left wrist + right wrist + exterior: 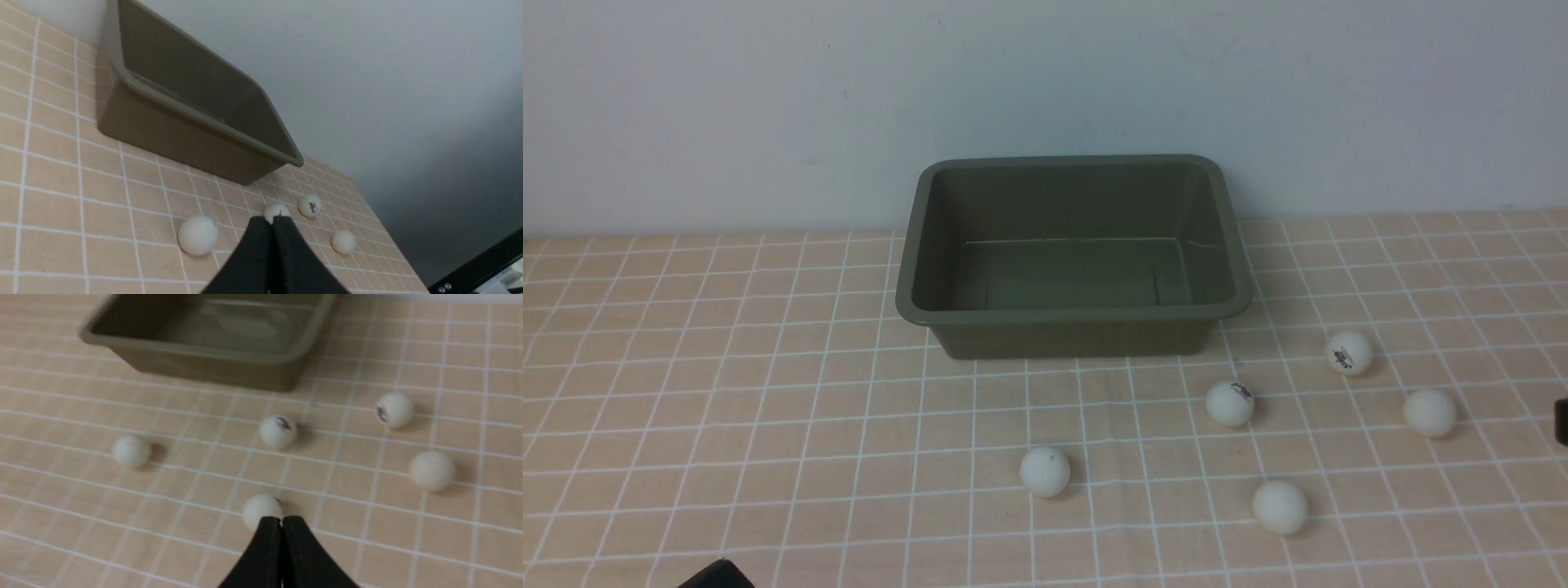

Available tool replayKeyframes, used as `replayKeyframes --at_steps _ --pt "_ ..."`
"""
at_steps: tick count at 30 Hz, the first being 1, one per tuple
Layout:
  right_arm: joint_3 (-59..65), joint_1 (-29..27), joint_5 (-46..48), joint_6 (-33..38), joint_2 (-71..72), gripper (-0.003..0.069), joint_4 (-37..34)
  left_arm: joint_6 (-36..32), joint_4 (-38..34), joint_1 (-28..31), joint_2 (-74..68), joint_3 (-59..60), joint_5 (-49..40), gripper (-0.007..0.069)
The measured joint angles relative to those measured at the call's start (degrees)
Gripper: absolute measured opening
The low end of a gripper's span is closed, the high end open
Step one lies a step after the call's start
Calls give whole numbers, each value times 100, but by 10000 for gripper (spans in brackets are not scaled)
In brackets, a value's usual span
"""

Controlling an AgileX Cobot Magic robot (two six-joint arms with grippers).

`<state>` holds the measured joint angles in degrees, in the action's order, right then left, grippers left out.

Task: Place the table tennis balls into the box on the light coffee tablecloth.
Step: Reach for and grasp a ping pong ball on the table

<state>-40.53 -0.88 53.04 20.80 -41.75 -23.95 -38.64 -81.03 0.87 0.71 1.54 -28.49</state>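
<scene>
The olive-green box (1074,317) stands empty at the back of the light coffee tablecloth (768,408). Several white table tennis balls lie on the cloth in front of it and to its right: one near the middle (1045,471), two with dark logos (1230,403) (1348,353), and two plain ones (1429,412) (1281,507). My left gripper (272,218) is shut and empty, well above the cloth, with a ball (277,210) just beyond its tips. My right gripper (281,519) is also shut and empty, and the nearest ball (260,509) lies just past its tips.
A pale wall (1045,82) rises directly behind the box. Dark corners of my arms show at the front view's bottom left (717,574) and right edge (1561,420). A black frame piece (478,261) sits beyond the cloth's edge in the left wrist view.
</scene>
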Motion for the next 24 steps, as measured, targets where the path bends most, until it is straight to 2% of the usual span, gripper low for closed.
replayKeyframes --at_steps 7,13,20,24 --pt "-675 0 12 -783 -1876 -16 1382 -208 -2 0 0 0 -81 -69" --pt "-1487 0 -120 -978 -3474 -16 1504 -208 254 0 0 0 -120 -69" --pt "-2181 0 6 -1070 -4524 -10 1476 -208 372 0 0 0 -227 -69" --pt "-2340 0 179 -934 -4791 22 1365 -247 379 0 0 0 -272 -69"
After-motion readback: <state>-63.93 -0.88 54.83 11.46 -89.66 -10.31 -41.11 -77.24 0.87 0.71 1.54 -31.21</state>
